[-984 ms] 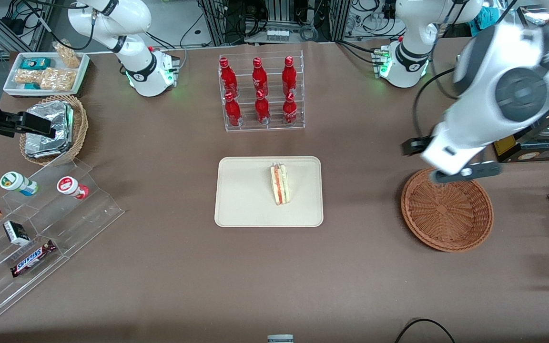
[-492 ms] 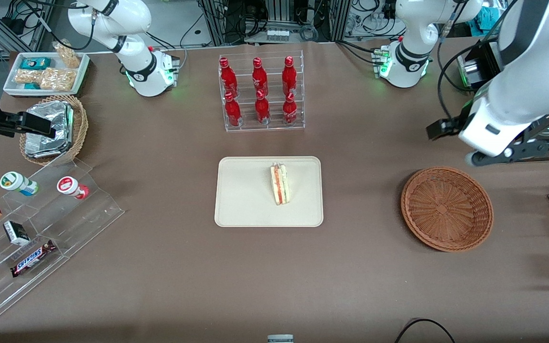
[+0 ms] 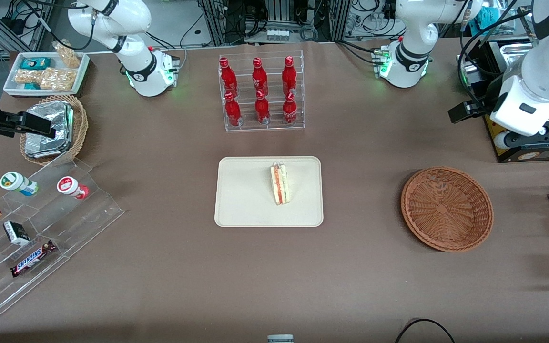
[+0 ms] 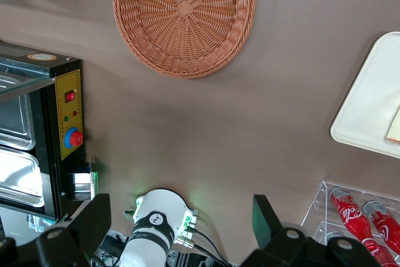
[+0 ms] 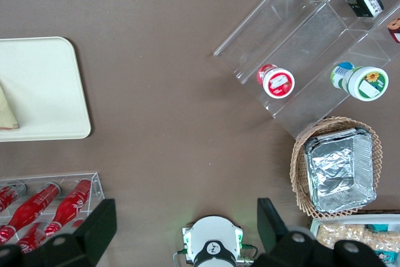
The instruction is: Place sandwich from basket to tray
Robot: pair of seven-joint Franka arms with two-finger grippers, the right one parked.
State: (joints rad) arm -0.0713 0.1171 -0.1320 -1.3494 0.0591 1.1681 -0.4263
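Front view gives us the clearest layout: the sandwich (image 3: 279, 184) lies on the tray (image 3: 241, 200), which sits at the middle of the bench (image 3: 169, 267). On the tray the sandwich rests on its side, close to the tray's edge that is farther from the front camera, with its red-orange and green layers showing along one long face. The basket (image 3: 447, 208) stands well apart from the tray, toward the working arm's end of the bench, and we see nothing inside it.

The pincer (image 4: 178, 226) is held high near the bench edge at the working arm's end, farther from the front camera than the basket and clear of it. In the left wrist view we see its two dark fingers (image 4: 94, 220) spread wide apart with nothing between them; the basket (image 4: 184, 17), a corner of the tray (image 4: 369, 110) and a sliver of the sandwich (image 4: 395, 128) show past them.

A clear rack of red bottles (image 3: 260, 93) stands farther from the front camera than the tray. On the bench at the working arm's end we see a black appliance with a yellow panel (image 4: 70, 120). Toward the parked arm's end, a tan basket with foil packets (image 3: 53, 128) stands near the bench edge.
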